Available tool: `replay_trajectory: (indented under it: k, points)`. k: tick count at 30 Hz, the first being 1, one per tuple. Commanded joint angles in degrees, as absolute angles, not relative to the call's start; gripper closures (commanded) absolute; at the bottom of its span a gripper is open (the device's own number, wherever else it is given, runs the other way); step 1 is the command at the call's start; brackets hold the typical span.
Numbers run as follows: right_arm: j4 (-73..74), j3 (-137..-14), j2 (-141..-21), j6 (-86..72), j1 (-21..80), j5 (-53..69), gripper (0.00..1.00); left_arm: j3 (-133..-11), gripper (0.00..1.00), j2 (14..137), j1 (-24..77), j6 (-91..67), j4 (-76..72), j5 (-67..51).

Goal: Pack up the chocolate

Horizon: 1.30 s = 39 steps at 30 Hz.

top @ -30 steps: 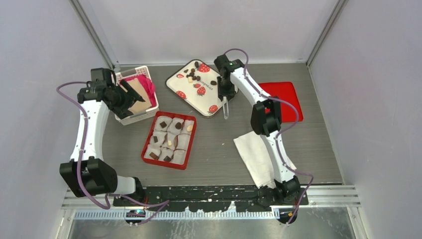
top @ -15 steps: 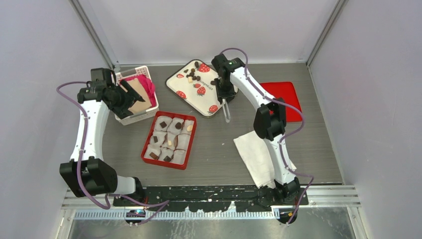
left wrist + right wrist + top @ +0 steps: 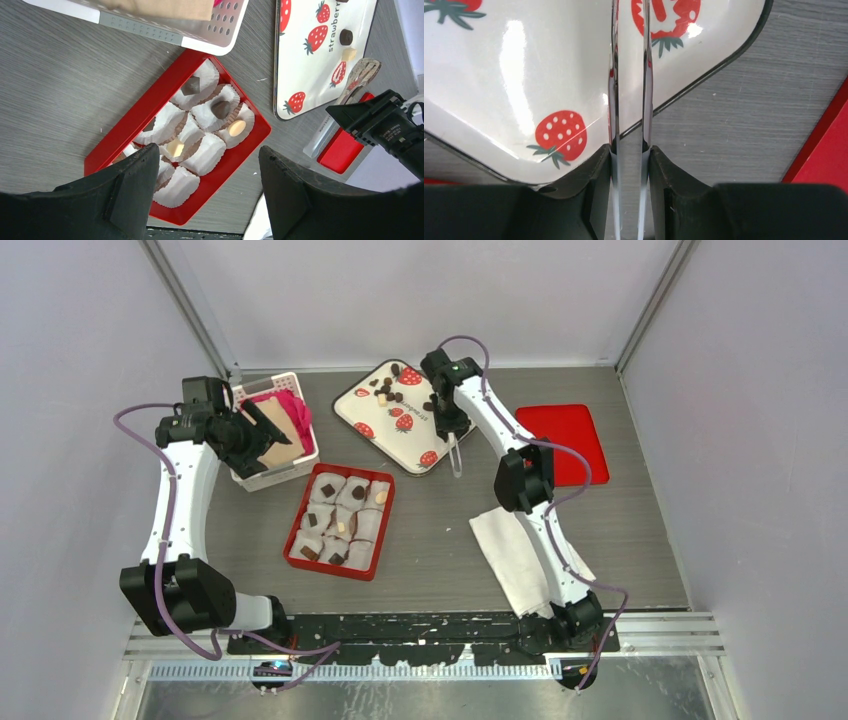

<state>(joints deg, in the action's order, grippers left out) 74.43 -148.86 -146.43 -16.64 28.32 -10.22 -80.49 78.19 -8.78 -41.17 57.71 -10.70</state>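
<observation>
Loose chocolate pieces (image 3: 388, 390), dark brown and a few cream, lie at the far end of the strawberry-print tray (image 3: 375, 412). The red box (image 3: 302, 515) holds white paper cups; some contain chocolate, such as a dark piece (image 3: 220, 107) and a cream one (image 3: 236, 128). My right gripper (image 3: 447, 422) is shut on clear plastic tongs (image 3: 630, 90) at the tray's near right edge; the tongs (image 3: 456, 462) hold nothing that I can see. My left gripper (image 3: 258, 430) is open and empty, raised over the white basket. In the left wrist view the left gripper (image 3: 209, 152) looks down on the box.
A white perforated basket (image 3: 262, 476) with a pink cloth and brown card stands at the back left. A red lid (image 3: 570, 435) lies at the right. A white napkin (image 3: 515, 550) lies in front of the right arm. Grey walls enclose the table.
My right arm has shifted a little to the left, but the tongs are almost where they were. The left arm has not moved.
</observation>
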Motion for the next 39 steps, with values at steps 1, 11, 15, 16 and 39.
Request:
replay_trajectory:
  k: [1, 11, 15, 16, 39]
  points:
    - [72.30, -153.42, -146.88, -16.85, 28.02, -12.85, 0.62, -81.55, 0.26, 77.00, -9.41, -39.81, 56.82, -10.90]
    - [71.09, -154.81, -148.93, -16.19, 27.04, -12.75, 0.50, -82.05, 0.27, 77.80, -9.54, -39.98, 56.87, -10.89]
    - [70.50, -155.61, -149.77, -16.13, 26.49, -11.40, 0.50, -83.00, 0.27, 78.43, -9.57, -39.82, 57.39, -10.87]
    - [70.26, -155.73, -149.89, -16.17, 26.39, -11.04, 0.49, -83.24, 0.26, 78.48, -9.53, -39.83, 57.46, -10.91]
    - [68.69, -154.69, -151.72, -16.49, 25.17, -2.89, 0.50, -83.73, 0.27, 78.18, -9.50, -39.87, 58.79, -9.58]
